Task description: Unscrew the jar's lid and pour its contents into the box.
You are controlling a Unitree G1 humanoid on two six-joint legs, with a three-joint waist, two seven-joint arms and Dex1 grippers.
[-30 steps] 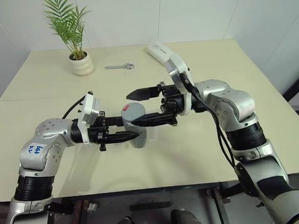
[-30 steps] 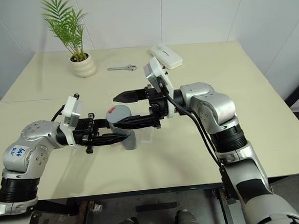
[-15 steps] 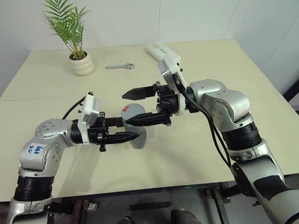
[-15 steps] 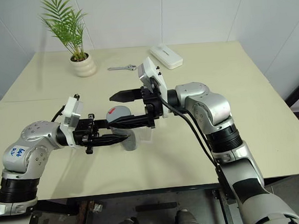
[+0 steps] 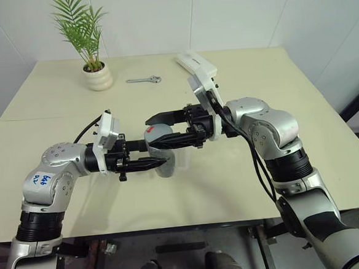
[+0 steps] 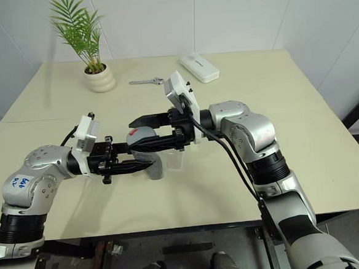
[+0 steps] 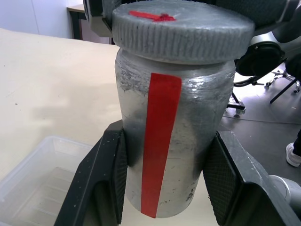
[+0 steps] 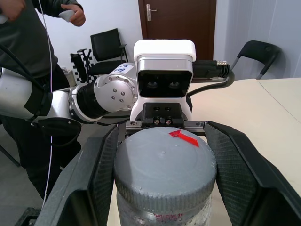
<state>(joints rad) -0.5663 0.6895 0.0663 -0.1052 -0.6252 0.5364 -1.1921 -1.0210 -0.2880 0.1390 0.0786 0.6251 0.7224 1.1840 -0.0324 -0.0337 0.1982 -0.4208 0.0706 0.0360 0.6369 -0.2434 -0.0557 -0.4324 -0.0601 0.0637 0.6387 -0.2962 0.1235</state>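
Jar (image 7: pixel 169 141) held upright over the table's (image 5: pixel 275 91) near middle, lid (image 8: pixel 164 167) on.
Your left gripper (image 7: pixel 167 188) clamps its body; your right gripper (image 8: pixel 164 165) pinches the lid; the box (image 7: pixel 42 179) sits just beside it.

— Where do we have the jar (image 5: pixel 163 162)?

— Near the middle of the table (image 5: pixel 245 185), upright, the lid (image 5: pixel 159 136) on top. Our left gripper (image 5: pixel 157 162) comes at its body from the left, our right gripper (image 5: pixel 158 131) at the lid from the right.

— And the box (image 7: pixel 42 181)?

— On the table just beside the jar, on its right.

— Behind us?

— The plant pot (image 5: pixel 98 77) at the far left, the wrench (image 5: pixel 143 80) to its right, the oblong case (image 6: pixel 199 67) further right.
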